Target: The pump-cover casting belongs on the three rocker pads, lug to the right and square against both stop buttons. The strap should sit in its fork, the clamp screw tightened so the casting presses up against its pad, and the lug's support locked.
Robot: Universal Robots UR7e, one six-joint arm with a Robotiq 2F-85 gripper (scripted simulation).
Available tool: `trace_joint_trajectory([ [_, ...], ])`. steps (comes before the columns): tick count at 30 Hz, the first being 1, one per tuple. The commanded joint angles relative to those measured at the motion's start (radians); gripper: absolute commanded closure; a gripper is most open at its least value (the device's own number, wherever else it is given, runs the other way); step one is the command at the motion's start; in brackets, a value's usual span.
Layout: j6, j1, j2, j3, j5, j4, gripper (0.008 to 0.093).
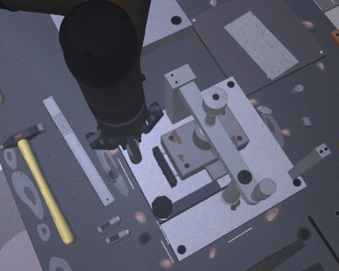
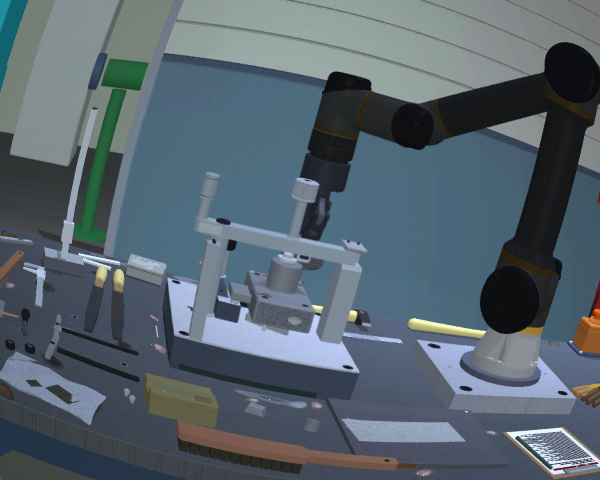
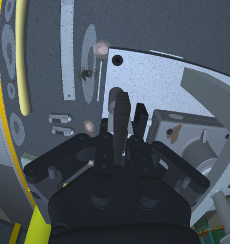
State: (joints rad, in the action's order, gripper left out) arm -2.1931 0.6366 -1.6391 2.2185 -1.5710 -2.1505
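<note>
The pump-cover casting [image 1: 193, 148] is partly hidden under the strap [image 1: 219, 140], which runs across it from a grey post [image 1: 177, 93] to a post at the plate's near right, with the clamp screw [image 1: 215, 100] standing through it. The casting sits on the fixture plate [image 1: 210, 175], its lug [image 1: 215, 170] toward the strap's near end. A black knob [image 1: 161, 206] on a dark bar [image 1: 197, 198] lies at the plate's near edge. My gripper [image 3: 121, 117] hangs above the plate's left edge, left of the casting, closed on a short dark upright peg [image 1: 134, 151].
A tan box [image 2: 180, 399] and a brush [image 2: 269, 447] lie in front of the fixture. A steel rule [image 1: 76, 148], a hammer [image 1: 38, 178] and two small bits [image 1: 112, 229] lie left of the plate. A loose grey block [image 1: 308, 160] lies to the right.
</note>
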Motion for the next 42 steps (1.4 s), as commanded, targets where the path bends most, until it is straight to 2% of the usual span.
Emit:
trace_joint_trajectory([
  [1, 0.007, 0.000, 0.000, 0.000, 0.000, -0.001, 0.0934],
  [11, 0.123, 0.000, 0.000, 0.000, 0.000, -0.001, 0.0934],
  [20, 0.341, 0.000, 0.000, 0.000, 0.000, -0.001, 0.0934],
  [30, 0.701, 0.000, 0.000, 0.000, 0.000, -0.001, 0.0934],
  [42, 1.236, 0.000, 0.000, 0.000, 0.000, -0.001, 0.0934],
])
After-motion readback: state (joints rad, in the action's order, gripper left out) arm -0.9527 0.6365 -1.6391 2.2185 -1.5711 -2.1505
